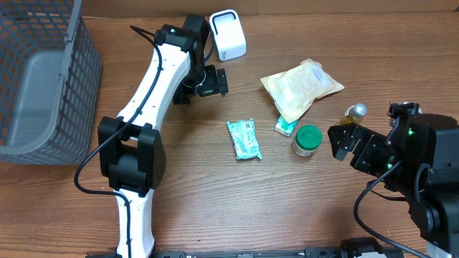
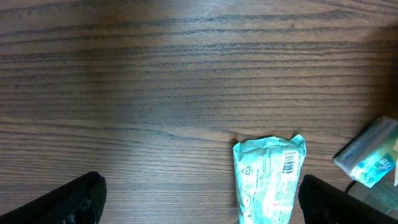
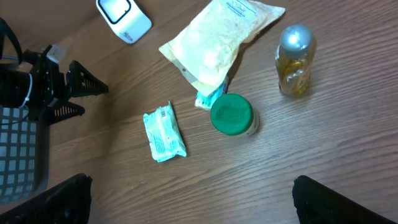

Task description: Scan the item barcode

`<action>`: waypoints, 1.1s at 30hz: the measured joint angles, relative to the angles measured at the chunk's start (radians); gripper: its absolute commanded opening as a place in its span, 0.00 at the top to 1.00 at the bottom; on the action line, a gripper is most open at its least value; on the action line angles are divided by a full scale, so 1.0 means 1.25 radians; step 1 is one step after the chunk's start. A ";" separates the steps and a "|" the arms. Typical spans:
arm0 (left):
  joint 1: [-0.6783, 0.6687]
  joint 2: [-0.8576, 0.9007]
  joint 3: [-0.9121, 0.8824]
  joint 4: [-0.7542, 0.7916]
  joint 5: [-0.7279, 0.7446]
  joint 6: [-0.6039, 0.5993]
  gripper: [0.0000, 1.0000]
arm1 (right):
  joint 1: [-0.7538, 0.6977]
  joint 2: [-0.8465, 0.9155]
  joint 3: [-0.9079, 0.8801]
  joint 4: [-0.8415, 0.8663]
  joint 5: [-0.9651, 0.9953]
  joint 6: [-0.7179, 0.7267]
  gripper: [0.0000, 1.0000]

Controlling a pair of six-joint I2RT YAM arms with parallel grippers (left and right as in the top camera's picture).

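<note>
A white barcode scanner point(image 1: 228, 34) sits at the back of the table, also in the right wrist view point(image 3: 124, 17). A teal packet point(image 1: 244, 138) lies flat mid-table; its printed barcode point(image 2: 289, 163) faces up in the left wrist view. My left gripper point(image 1: 216, 80) hovers open between the scanner and the packet. In its own view point(image 2: 202, 208) the packet's end point(image 2: 268, 177) lies just inside the right finger point(image 2: 348, 202). My right gripper point(image 1: 351, 145) stands open and empty at the right, its fingers point(image 3: 43, 202) wide apart in its own view.
A pale bag of grain point(image 1: 301, 86), a small teal box point(image 1: 285, 127), a green-lidded jar point(image 1: 307, 140) and a silver-capped yellow bottle point(image 1: 354, 113) cluster right of the packet. A grey mesh basket point(image 1: 43, 79) fills the left end.
</note>
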 measured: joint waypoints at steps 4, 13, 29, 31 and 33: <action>0.000 0.000 0.000 0.000 0.000 0.000 0.00 | 0.000 -0.009 -0.011 0.000 0.000 -0.001 0.00; 0.000 0.000 0.000 0.000 0.000 0.000 0.00 | 0.000 -0.019 -0.032 0.001 0.000 0.000 0.00; 0.000 0.000 0.000 0.000 0.000 0.000 0.00 | 0.000 -0.022 -0.032 -0.002 0.000 0.000 0.00; 0.000 0.000 0.000 0.000 0.000 0.000 0.01 | 0.000 -0.027 -0.032 -0.002 0.001 0.000 0.00; 0.000 0.000 0.000 0.000 0.000 0.000 0.00 | 0.000 -0.036 -0.032 -0.002 0.002 0.000 0.00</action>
